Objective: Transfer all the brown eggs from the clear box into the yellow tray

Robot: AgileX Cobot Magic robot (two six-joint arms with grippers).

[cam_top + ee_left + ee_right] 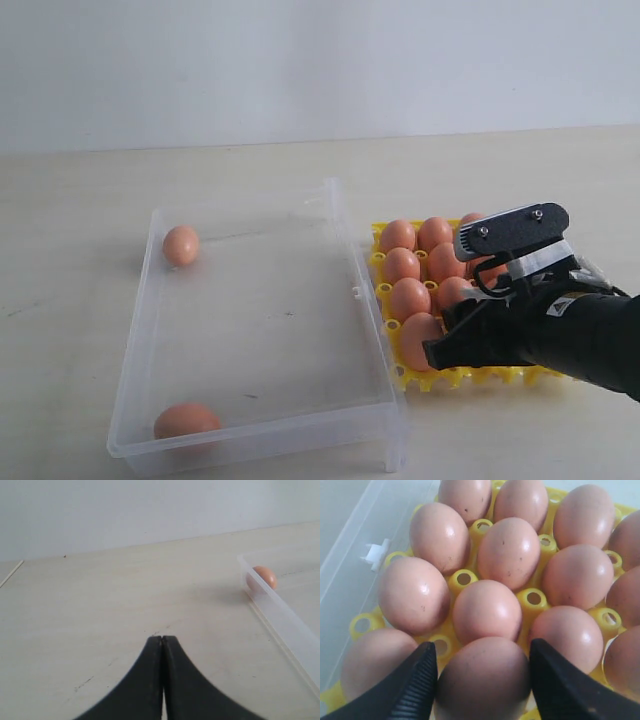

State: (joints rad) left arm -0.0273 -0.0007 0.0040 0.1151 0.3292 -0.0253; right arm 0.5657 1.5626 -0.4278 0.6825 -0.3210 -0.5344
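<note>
While eggs (409,298) crowd the yellow tray (480,377), the clear box (250,438) holds two.

Matte oval hen's eggs (509,552): light orange-brown, faint dark specks.
Open-lattice plastic egg tray (470,377): bright yellow, unpatterned.
Shallow transparent plastic box (255,432): colourless, clear.
Flat tabletop (100,605): pale beige, fine wood grain.
Back wall (300,60): plain grey-white.
Right gripper (481,652): black fingers, grey plate, white band.
Left gripper (162,642): black.

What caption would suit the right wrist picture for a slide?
Black jaws straddle one brown egg at the yellow tray, already crowded with eggs; clear box alongside.
</note>
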